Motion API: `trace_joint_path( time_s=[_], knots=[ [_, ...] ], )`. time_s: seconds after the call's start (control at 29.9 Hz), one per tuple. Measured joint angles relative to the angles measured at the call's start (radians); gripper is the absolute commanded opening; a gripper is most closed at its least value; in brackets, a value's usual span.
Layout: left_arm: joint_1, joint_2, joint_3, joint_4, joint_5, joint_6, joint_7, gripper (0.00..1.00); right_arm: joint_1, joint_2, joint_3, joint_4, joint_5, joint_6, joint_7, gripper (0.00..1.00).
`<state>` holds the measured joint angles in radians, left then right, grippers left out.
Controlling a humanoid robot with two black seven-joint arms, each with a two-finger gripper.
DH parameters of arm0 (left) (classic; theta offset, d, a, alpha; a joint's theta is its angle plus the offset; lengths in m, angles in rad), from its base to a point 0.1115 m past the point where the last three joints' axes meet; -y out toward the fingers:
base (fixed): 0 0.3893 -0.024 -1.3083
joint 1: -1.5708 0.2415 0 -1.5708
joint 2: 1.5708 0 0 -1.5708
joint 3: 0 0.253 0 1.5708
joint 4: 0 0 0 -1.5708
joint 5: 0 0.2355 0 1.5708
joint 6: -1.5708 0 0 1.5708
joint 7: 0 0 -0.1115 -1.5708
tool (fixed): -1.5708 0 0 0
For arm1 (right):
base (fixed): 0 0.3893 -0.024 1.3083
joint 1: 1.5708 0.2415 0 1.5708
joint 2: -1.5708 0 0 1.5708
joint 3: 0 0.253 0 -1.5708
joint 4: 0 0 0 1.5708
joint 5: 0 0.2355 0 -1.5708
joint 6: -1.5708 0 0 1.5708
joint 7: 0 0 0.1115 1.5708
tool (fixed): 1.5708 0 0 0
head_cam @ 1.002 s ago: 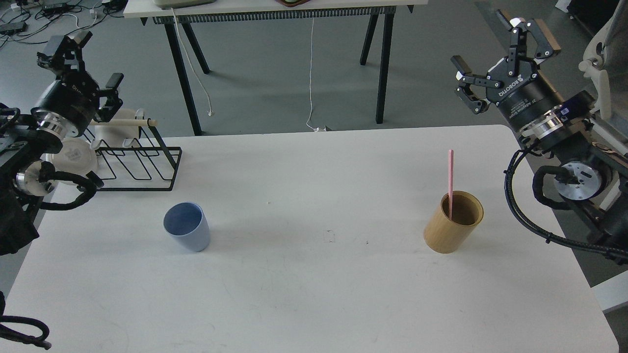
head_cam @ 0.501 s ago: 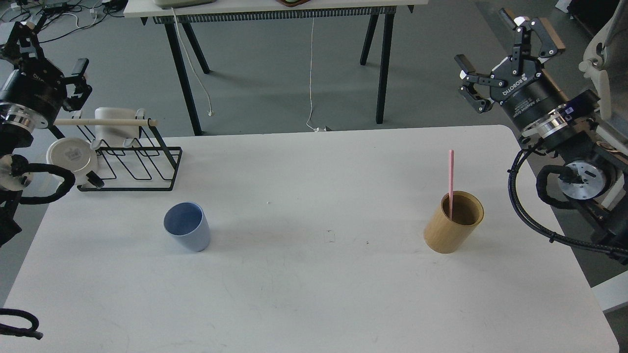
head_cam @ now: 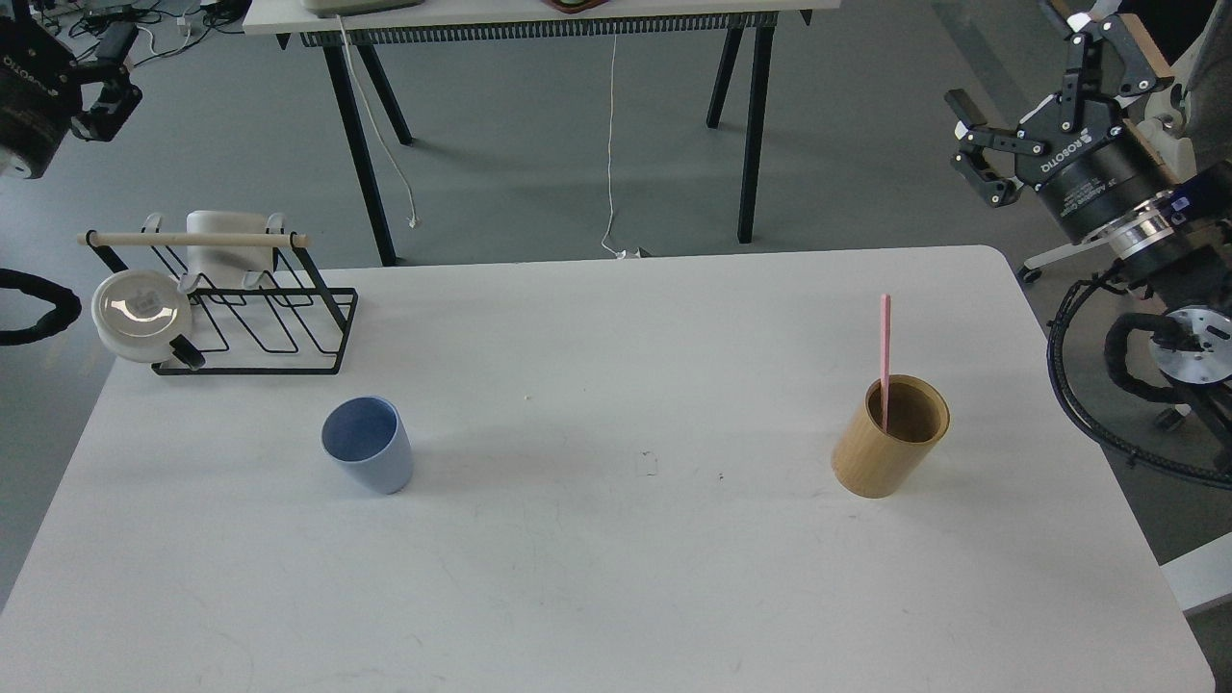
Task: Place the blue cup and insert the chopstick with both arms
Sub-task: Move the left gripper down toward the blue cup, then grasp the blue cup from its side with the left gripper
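The blue cup (head_cam: pixel 368 458) stands upright on the white table (head_cam: pixel 616 577), left of the middle. The pink chopstick (head_cam: pixel 884 351) stands upright in a tan wooden cylinder (head_cam: pixel 890 438) at the right. My right gripper (head_cam: pixel 1044 67) is open and empty, raised off the table's far right corner, well above and right of the cylinder. My left gripper (head_cam: pixel 67 43) is at the top left edge, partly cut off. Its one visible finger (head_cam: pixel 108 72) stands spread out and holds nothing. It is far up and left of the cup.
A black wire rack (head_cam: pixel 260 327) with a pale wooden rod (head_cam: pixel 192 239), a white round dish (head_cam: pixel 141 315) and a white cup (head_cam: pixel 226 245) stands at the table's far left. Another table (head_cam: pixel 529 14) with black legs stands behind. Cables lie on the floor.
Both arms have drawn back: the left gripper went up and left, almost out of view; the right gripper went up and right. Cup, chopstick and cylinder have not moved.
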<state>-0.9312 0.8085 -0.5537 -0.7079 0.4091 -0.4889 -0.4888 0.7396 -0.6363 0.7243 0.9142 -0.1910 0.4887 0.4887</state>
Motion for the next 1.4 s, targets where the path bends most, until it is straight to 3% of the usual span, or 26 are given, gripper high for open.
trace_joint_path(
  time_s=[0.27,0.47,0.73,1.04,1.4],
  knots=[
    [-0.012,0.280,0.056,-0.464,0.614,0.000,0.000,1.00,-0.016,-0.038,0.009,-0.032,0.002,0.000,0.000,0.98],
    [-0.005,0.371,0.234,-0.596,0.953,0.000,0.000,1.00,-0.032,-0.049,0.009,-0.039,0.002,0.000,0.000,0.98],
    [0.008,0.349,0.412,-0.605,1.176,0.000,0.000,1.00,-0.059,-0.051,0.009,-0.045,0.002,0.000,0.000,0.98],
    [0.088,0.209,0.427,-0.515,1.219,0.021,0.000,1.00,-0.070,-0.070,0.009,-0.049,0.002,0.000,0.000,0.98],
    [0.093,0.106,0.427,-0.357,1.222,0.023,0.000,1.00,-0.092,-0.124,0.009,-0.074,0.006,0.000,0.000,0.98]
  ],
)
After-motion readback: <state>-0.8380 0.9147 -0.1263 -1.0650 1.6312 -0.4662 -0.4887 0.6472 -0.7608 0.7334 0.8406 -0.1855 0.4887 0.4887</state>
